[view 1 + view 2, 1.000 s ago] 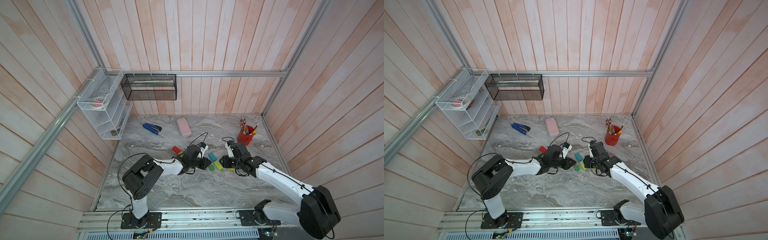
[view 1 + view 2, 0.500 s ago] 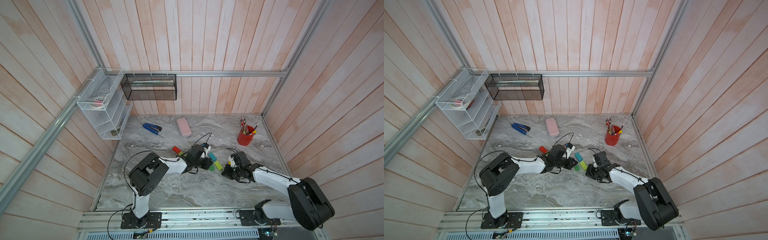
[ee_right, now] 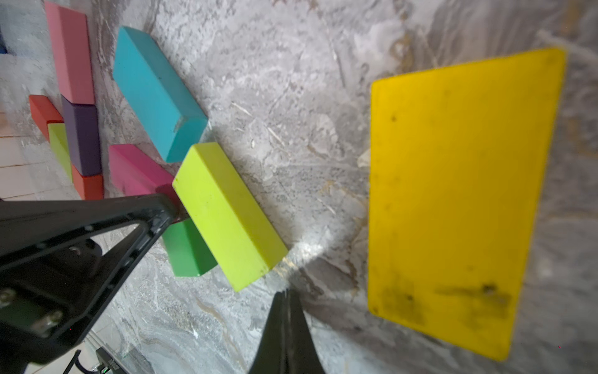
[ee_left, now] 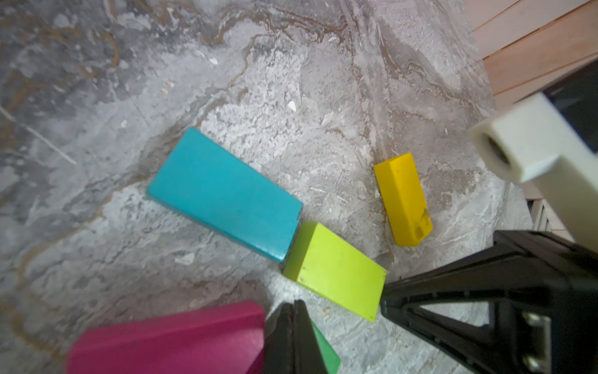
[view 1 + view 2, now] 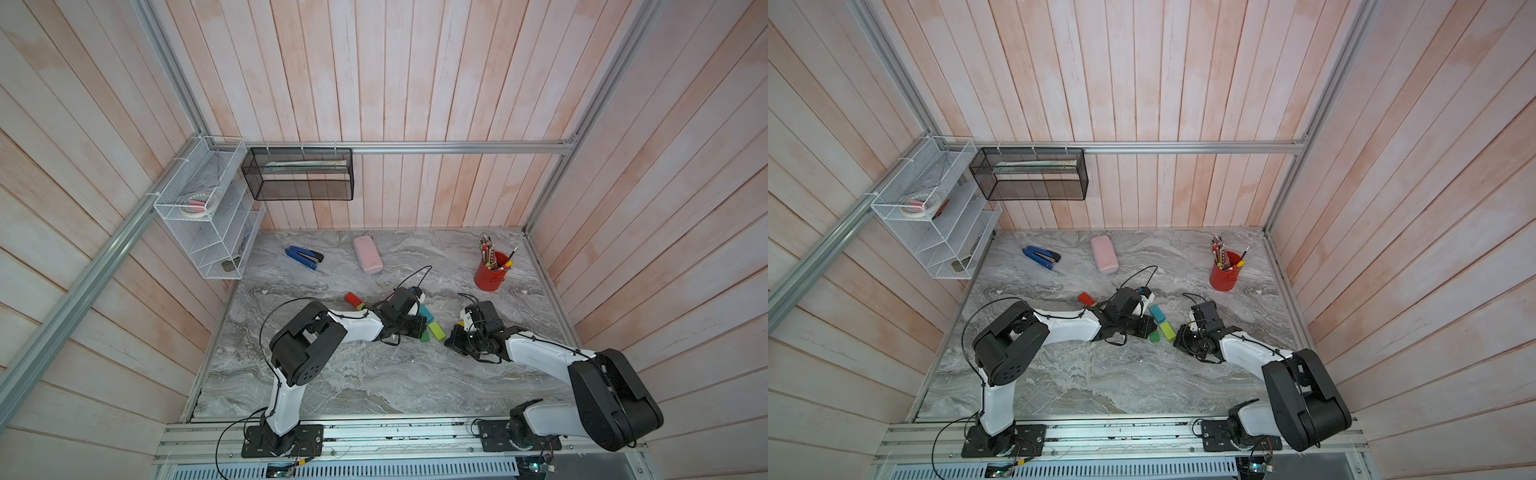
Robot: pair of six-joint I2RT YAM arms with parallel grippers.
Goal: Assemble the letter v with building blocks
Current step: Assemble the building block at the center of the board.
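The building blocks lie in a cluster mid-table. A teal block (image 4: 226, 194) and a lime block (image 4: 336, 268) lie end to end in a slanted line; both top views show them, teal (image 5: 426, 311) and lime (image 5: 1168, 330). A yellow block (image 3: 453, 194) lies apart to their right. My left gripper (image 4: 296, 306) is shut and empty, its tip between a magenta block (image 4: 168, 336) and a green cube (image 4: 325, 349). Just off the lime block's end (image 3: 226, 213), my right gripper (image 3: 286, 293) is shut on nothing. Pink (image 3: 71, 51), purple (image 3: 81, 136) and red (image 5: 353, 300) blocks lie behind the left arm.
A pale pink case (image 5: 368, 259) and a blue stapler (image 5: 303, 257) lie at the back of the marble table. A red pencil cup (image 5: 490, 276) stands back right. A wire shelf (image 5: 208, 224) and a black mesh basket (image 5: 297, 178) hang on the walls.
Both grippers have closed fully. The right gripper has come down beside the yellow block. The left arm's elbow has shifted right.
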